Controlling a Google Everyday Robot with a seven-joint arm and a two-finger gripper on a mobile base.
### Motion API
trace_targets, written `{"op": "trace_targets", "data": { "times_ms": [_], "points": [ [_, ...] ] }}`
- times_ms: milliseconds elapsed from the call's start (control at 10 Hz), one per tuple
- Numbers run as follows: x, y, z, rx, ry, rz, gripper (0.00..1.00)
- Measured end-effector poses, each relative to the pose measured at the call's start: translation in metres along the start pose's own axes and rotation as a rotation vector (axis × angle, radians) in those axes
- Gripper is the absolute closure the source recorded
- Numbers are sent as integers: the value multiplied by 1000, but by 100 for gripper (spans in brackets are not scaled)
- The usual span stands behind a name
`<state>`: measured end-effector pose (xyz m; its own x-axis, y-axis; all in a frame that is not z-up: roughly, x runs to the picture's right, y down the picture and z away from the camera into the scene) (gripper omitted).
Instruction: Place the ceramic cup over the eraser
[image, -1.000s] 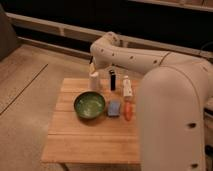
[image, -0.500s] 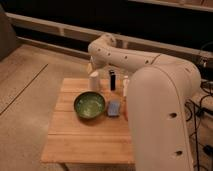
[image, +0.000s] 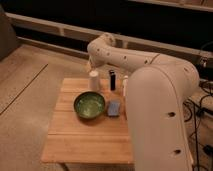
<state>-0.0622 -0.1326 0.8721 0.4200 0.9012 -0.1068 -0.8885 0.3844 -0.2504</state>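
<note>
Nearest: arm (image: 155, 110), bulky, fills R foreground and hides the R side of the table (image: 85, 145).

Mid-table: green bowl (image: 90, 106). Just R of it a flat blue-grey block (image: 114, 108), prob. the eraser, lying apart from the bowl rim by a sliver.

Farther: ceramic cup (image: 94, 81) on the tabletop near the far edge, behind the bowl. Stands upright, long axis vertical. Can't tell which end is the open one. A dark upright item (image: 113, 80) is just R of it.

Farthest: gripper (image: 92, 65) behind the cup and well above its top, not yet near it. Grip state: can't tell; no contact w/ cup.

Risks (judgement):
- Cup is tall + narrow, so a high or off-centre grab could tip it toward the bowl or off the far edge.
- Dark item is close, so the wrist could knock it during the lift.
- Cup must end mouth-down over the block. If the mouth is up now, it needs a flip, w/ a chance of slip in the turn.
- Bowl crowds the block, so the cup rim may catch the bowl or land half on the block and sit tilted.
</note>
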Motion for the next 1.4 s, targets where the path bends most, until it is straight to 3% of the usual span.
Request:
{"op": "trace_targets", "data": {
  "times_ms": [200, 800, 1100, 1400],
  "points": [
    [-4, 7, 15, -9, 6, -28, 35],
    [-8, 3, 66, 25, 103, -109, 35],
    [-7, 4, 92, -12, 158, -87, 35],
    [8, -7, 105, -9, 238, -48, 35]
  ]
}}
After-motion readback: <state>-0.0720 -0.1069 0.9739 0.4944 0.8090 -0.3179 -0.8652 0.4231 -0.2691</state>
